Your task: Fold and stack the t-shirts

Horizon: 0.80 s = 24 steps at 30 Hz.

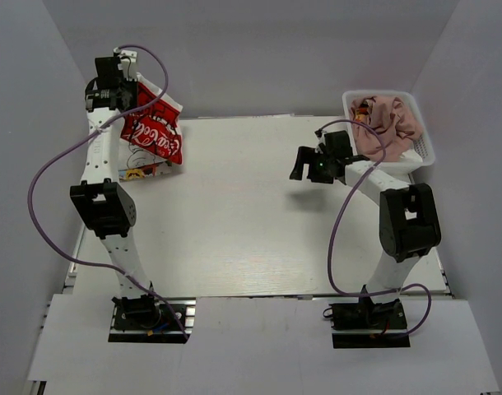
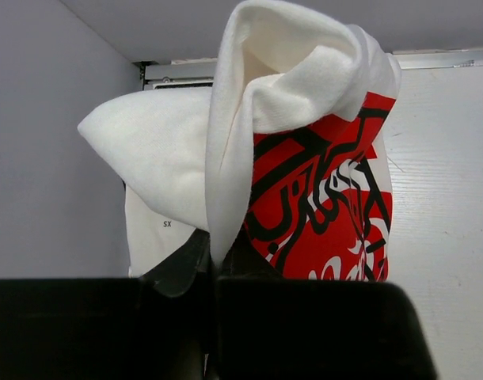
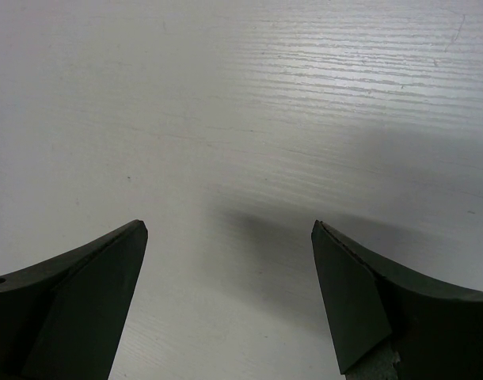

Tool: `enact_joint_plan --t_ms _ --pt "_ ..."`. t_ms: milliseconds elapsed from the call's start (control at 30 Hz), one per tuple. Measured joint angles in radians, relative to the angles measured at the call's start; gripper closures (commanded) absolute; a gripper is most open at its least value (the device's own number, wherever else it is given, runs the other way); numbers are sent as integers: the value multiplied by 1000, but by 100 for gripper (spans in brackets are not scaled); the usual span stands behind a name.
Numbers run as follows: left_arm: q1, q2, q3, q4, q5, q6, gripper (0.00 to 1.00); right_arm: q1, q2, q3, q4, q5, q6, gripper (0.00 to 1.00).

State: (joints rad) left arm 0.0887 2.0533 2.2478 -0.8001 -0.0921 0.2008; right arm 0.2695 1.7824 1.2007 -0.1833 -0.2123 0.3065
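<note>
Overhead, at upper left, the left gripper was pinched nearly shut on the white Coca-Cola t-shirt, which hung bunched over the table. Right of centre, the right gripper hovered wide open, empty. The dusty-pink t-shirt lay crumpled in the white basket, upper right

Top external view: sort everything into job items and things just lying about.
Job: white cotton t-shirt with red Coca-Cola print; dusty-pink cotton t-shirt.
Lying about: white plastic lattice basket; purple cables.
</note>
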Motion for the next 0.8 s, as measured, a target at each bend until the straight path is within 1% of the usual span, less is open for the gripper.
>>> enact_joint_plan --t_ms 300,633,800 --pt "56 24 -30 69 -9 -4 100 1 53 39 -6 0 0 10" --pt "154 220 -69 181 -48 -4 100 1 115 135 -58 16 0 10" --pt "178 276 -71 206 -61 -3 100 4 137 153 -69 24 1 10"
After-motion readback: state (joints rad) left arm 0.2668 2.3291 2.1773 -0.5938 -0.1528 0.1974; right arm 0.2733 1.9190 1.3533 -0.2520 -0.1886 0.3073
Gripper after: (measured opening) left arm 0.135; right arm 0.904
